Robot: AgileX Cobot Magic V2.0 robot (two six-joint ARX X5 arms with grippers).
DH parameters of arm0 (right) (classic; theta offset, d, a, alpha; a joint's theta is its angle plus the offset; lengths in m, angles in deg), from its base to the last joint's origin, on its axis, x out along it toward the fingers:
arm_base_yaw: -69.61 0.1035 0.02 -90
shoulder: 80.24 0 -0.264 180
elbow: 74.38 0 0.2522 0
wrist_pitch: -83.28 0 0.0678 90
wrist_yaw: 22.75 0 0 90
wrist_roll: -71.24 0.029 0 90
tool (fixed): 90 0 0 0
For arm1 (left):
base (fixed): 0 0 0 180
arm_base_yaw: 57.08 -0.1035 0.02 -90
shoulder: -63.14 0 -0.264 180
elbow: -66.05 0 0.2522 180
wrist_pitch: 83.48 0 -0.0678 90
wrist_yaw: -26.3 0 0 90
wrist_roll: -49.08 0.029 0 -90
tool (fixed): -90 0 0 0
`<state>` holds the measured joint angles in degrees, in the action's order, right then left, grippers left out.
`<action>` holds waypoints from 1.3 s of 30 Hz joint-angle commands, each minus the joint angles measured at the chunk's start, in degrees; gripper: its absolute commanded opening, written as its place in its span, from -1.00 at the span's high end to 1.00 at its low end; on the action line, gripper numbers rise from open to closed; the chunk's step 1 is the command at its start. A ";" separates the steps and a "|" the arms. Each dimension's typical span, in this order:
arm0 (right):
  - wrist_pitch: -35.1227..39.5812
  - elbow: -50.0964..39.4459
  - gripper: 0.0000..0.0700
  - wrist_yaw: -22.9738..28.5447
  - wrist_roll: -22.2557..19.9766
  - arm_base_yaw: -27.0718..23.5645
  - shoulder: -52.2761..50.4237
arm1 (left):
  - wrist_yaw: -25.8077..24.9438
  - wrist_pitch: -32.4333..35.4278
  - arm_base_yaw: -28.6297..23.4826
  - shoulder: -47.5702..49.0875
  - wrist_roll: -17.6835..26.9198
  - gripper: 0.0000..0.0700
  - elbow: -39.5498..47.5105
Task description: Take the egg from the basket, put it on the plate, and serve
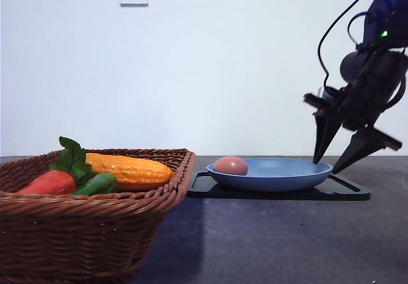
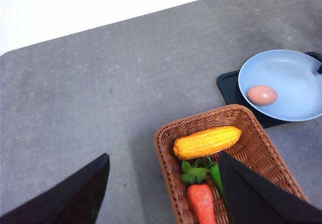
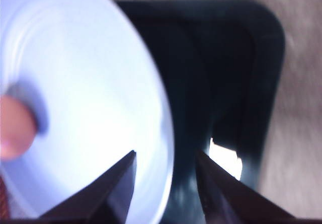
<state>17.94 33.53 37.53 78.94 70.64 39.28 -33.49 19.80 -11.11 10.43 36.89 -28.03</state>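
table (image 2: 100,83): dark grey, speckled | wicker basket (image 1: 95,233): directly on it, at the near edge | black tray (image 1: 347,191): directly on it, just beside basket's far corner, touching or not unclear

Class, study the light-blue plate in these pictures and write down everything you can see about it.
The plate is wide, shallow and round, light blue with a smooth matte surface and a low raised rim. It sits level on a flat black tray on the grey table, just beside the wicker basket. A pinkish-tan egg rests inside it, near the side toward the basket. The right gripper, open, straddles the far rim, one finger over the plate and one over the tray; contact cannot be told.
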 commanded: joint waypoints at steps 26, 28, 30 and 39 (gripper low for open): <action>-9.35 -5.25 1.00 30.49 -5.95 20.15 -35.26 | -3.44 10.72 -5.71 -16.89 11.49 1.00 3.07; -6.29 -9.21 1.00 32.70 -5.95 22.61 -39.12 | -6.42 13.44 -7.95 -14.98 11.52 1.00 5.71; -2.34 -14.40 1.00 34.21 -5.94 24.56 -43.75 | -10.15 17.20 -10.27 -12.18 11.52 1.00 9.39; 21.84 -40.51 1.00 36.17 -5.06 27.96 -64.58 | -18.90 35.40 -14.95 4.64 11.16 1.00 30.41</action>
<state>37.02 -4.94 73.49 73.59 98.06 -24.32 -51.80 53.14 -26.32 14.06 48.04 0.76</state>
